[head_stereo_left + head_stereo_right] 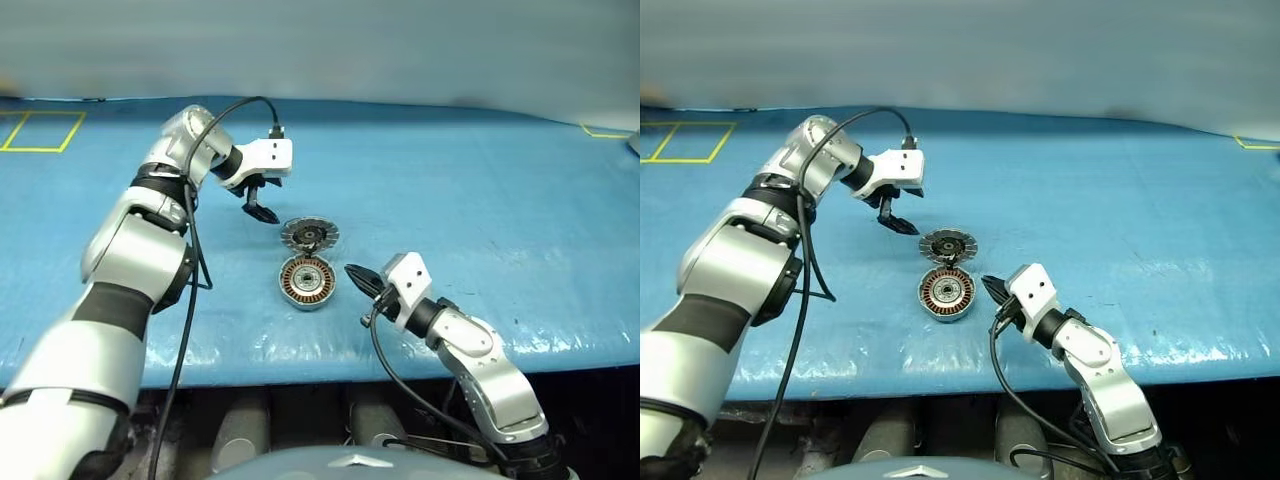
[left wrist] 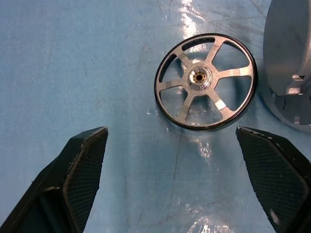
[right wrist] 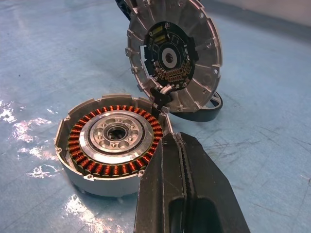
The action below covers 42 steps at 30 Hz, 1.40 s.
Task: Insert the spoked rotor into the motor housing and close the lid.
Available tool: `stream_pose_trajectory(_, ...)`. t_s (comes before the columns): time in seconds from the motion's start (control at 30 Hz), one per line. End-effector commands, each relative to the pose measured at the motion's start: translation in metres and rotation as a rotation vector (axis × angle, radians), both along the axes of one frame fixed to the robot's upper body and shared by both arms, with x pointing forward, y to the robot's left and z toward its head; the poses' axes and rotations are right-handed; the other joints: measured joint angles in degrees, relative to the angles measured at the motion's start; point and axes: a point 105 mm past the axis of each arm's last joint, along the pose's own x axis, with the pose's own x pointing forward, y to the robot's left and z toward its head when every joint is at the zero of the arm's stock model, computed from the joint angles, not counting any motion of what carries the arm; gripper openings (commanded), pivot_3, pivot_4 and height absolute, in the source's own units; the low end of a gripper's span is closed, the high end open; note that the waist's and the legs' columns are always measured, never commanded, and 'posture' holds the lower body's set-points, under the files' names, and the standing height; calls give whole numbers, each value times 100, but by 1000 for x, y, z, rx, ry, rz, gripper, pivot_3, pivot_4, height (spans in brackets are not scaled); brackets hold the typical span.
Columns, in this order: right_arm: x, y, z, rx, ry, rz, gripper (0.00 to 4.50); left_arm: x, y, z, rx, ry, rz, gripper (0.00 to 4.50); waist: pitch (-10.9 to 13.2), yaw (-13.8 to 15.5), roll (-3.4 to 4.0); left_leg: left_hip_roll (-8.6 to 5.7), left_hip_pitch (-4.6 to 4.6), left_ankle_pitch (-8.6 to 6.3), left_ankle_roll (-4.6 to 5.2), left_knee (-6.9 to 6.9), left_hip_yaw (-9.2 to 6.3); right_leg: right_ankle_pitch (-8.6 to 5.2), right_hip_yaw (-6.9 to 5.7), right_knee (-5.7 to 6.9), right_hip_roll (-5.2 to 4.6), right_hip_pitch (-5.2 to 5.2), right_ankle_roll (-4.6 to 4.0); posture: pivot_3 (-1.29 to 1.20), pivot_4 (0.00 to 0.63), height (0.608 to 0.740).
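Blue bench (image 1: pixel 480 200) carrying the parts. Left arm reaching forward with elbow bent, its claw (image 1: pixel 260 208) pointing steeply down, fingers spread wide and empty, hanging above the bench just behind the lid. Right arm low at the near edge, its claw (image 1: pixel 358 279) nearly level, fingers pressed together, tip just beside the motor housing (image 1: pixel 306 281). Housing open, copper windings exposed; the lid (image 1: pixel 309 235) stands tilted up at its far edge. Spoked rotor (image 2: pixel 205 81) lies flat on the bench behind the lid, below the left claw.
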Motion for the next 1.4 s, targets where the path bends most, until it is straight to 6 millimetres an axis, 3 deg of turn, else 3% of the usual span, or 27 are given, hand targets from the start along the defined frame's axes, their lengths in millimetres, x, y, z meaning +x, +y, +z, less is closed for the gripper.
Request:
stream_pose_trajectory(0.03, -5, -1, 15, 3, -52, 39, 13, 3, 1, 7, 121, -39, -28, 4500, 0, -7, 0, 0, 0, 0, 1, 0, 0, 0, 0, 0, 0, -1, 1, 0, 150, 740)
stream_pose_trajectory(0.27, -10, -8, 9, -35, -19, 86, 13, 1, -2, -1, 213, -29, -58, 4500, 2, 1, -2, 0, -4, 0, 1, 0, -4, 2, -1, 2, 0, -3, 3, 0, 150, 740)
stream_pose_trajectory(0.53, -9, -7, 7, -38, -20, 76, 13, 4, -19, 3, 131, -60, -50, 4500, 2, 7, -2, -2, -11, 0, 1, 8, -8, 19, -1, 2, 0, -5, 33, 0, 150, 740)
stream_pose_trajectory(0.63, -10, -8, 6, -36, -16, 67, 0, 4, -23, 4, 103, -56, -40, 3857, 2, 1, -2, -3, -11, 0, 1, 10, -8, 20, -1, 3, 0, -5, 34, 0, 150, 740)
stream_pose_trajectory(0.77, -13, -8, 2, -37, -4, 56, 0, 3, -26, 5, 113, -53, -60, 2561, 2, 5, -2, -3, -12, 0, 1, 10, -9, 21, -1, 4, 0, -5, 36, 0, 150, 740)
stream_pose_trajectory(1.1, -18, -9, 4, -30, -1, 31, 0, -2, -39, -16, 173, -16, -85, 2561, 2, 11, -2, -6, -15, 0, 1, 22, -12, 23, -1, 6, 0, -2, 39, 0, 150, 740)
stream_pose_trajectory(1.4, -21, -11, 6, -10, 0, 3, 0, -6, -34, -35, 210, 16, -83, 2561, 1, 4, -2, -6, -13, 0, 1, 28, -13, 24, -1, 11, 1, 0, 40, 0, 150, 740)
